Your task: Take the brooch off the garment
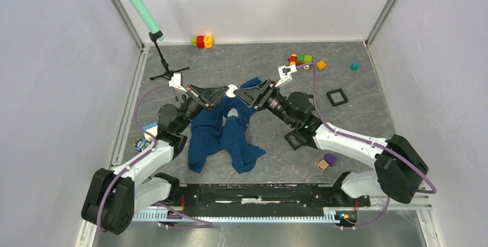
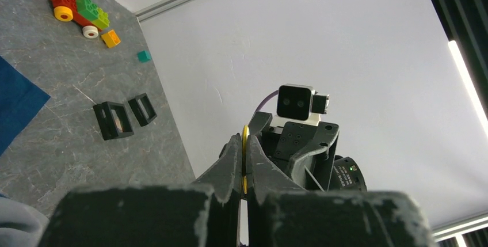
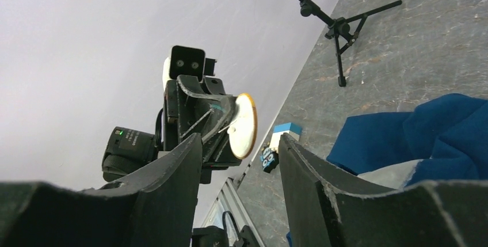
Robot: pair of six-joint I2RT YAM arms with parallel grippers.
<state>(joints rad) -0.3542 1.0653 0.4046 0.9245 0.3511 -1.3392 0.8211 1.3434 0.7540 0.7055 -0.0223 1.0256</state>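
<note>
The brooch point(image 1: 231, 91) is a round white disc with a yellow rim point(image 2: 245, 143). My left gripper point(image 1: 226, 92) is shut on its edge and holds it above the table. In the right wrist view the brooch point(image 3: 243, 125) hangs in the air with no cloth on it. The garment point(image 1: 224, 133), a dark blue T-shirt, lies crumpled below. The right gripper point(image 3: 239, 158) faces the brooch with its jaws open and nothing between them. Blue cloth point(image 3: 403, 135) lies outside its right finger.
A microphone stand point(image 1: 167, 68) with a green mic stands at the back left. Toy bricks point(image 1: 300, 59) and black square frames point(image 1: 336, 97) lie at the back right. A purple block point(image 1: 330, 158) and a small blue-and-white box point(image 3: 286, 129) rest near the arms.
</note>
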